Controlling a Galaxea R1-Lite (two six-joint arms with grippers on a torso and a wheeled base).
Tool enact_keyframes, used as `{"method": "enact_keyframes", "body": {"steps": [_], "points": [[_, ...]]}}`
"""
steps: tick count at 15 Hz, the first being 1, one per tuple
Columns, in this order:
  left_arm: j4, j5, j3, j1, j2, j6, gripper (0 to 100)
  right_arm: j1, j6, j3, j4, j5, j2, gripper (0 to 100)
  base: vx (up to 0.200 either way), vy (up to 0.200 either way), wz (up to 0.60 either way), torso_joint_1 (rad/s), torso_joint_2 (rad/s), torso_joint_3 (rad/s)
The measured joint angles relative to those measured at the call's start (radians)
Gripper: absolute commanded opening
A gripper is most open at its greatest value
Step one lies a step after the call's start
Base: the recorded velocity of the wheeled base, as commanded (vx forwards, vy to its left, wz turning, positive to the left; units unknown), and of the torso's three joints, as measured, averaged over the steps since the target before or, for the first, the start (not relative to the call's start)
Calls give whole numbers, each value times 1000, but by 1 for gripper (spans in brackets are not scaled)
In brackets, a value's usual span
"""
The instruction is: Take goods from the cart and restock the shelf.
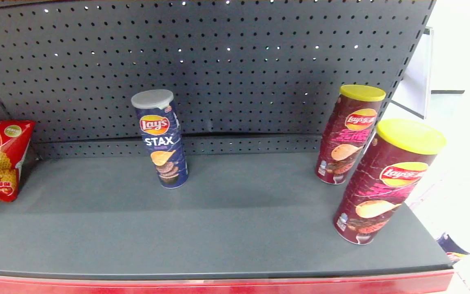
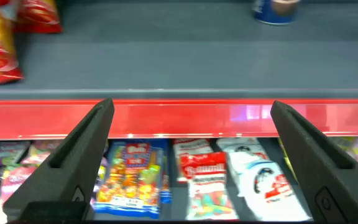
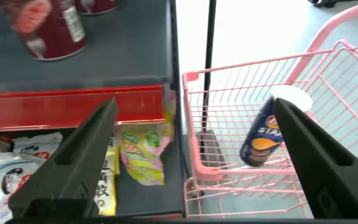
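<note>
Seen from the head, a blue can (image 1: pixel 160 139) stands on the sparse shelf (image 1: pixel 235 228). At the left wrist, the left end effector (image 2: pixel 191 109) hangs wide open and empty by the shelf's edge. At the right wrist, the right end effector (image 3: pixel 196 106), equally open and empty, faces the cart (image 3: pixel 241 68), whose leaning can (image 3: pixel 263 134) looks the next pick, needing a reach down.

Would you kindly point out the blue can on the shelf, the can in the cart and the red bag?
Shelf can (image 1: pixel 162 143): head view, label middle.
Cart can (image 3: pixel 261 138): right wrist view, blue side.
Red bag (image 1: pixel 6 161): head view, front.
</note>
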Motion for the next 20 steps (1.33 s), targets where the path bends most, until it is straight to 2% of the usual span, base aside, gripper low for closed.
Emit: {"method": "enact_keyframes", "body": {"steps": [20], "points": [[0, 0, 0, 0, 0, 0, 100, 0, 0, 0, 0, 0, 0, 100, 0, -200, 0, 3, 5, 2]]}}
